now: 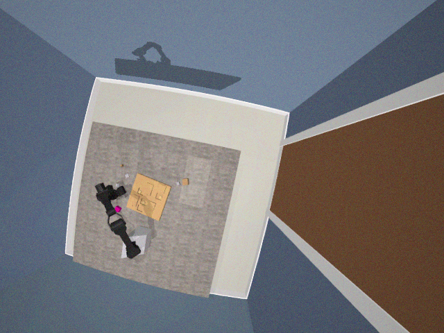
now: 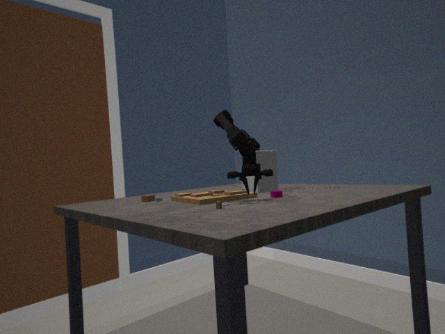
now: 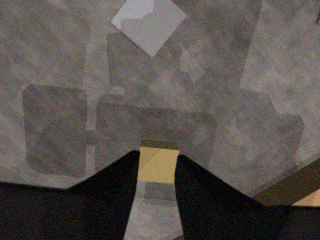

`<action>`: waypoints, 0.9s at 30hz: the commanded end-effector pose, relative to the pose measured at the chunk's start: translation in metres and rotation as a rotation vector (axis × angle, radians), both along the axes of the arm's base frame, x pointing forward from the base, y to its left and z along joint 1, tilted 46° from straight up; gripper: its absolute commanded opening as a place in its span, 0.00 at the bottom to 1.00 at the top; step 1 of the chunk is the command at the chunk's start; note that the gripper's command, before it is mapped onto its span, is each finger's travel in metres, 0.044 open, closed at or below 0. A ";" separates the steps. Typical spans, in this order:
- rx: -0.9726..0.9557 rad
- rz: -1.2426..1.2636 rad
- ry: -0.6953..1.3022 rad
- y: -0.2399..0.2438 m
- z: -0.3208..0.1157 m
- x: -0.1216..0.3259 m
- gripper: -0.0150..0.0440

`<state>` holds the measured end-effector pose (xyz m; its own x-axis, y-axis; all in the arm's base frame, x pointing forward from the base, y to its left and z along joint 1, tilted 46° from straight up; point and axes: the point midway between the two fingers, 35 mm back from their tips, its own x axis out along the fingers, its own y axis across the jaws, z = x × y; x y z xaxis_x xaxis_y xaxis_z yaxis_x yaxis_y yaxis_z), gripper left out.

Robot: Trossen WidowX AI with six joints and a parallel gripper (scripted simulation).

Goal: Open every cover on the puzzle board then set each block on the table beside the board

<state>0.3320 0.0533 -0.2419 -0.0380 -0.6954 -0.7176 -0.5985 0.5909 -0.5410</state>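
Observation:
My gripper [image 2: 251, 194] [image 3: 157, 160] is shut on a small yellow-tan block [image 3: 158, 165], low over the table beside the board's edge; the arm hides the block in the top view. The tan puzzle board [image 1: 157, 215] [image 2: 201, 202] [image 3: 310, 200] lies flat, with several raised pieces and dark grooves; how far each cover stands open is too small to tell. On the table off the board lie a magenta block [image 1: 118, 209] [image 2: 276, 194], an orange-tan block [image 1: 185, 181] [image 2: 147, 197] and a tiny tan block [image 1: 121, 165] [image 2: 218, 205].
Flat pale squares lie on the table: one [image 1: 127, 175] [image 2: 225, 204] and another [image 1: 117, 185] [image 2: 254, 202] near the hand, and a third [image 1: 177, 183] [image 2: 159, 199] by the orange-tan block. A pale upright box [image 1: 145, 231] [image 2: 268, 165] stands by the arm's base.

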 end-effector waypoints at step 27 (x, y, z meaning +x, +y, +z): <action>-0.005 -0.003 0.005 -0.015 -0.013 -0.004 0.97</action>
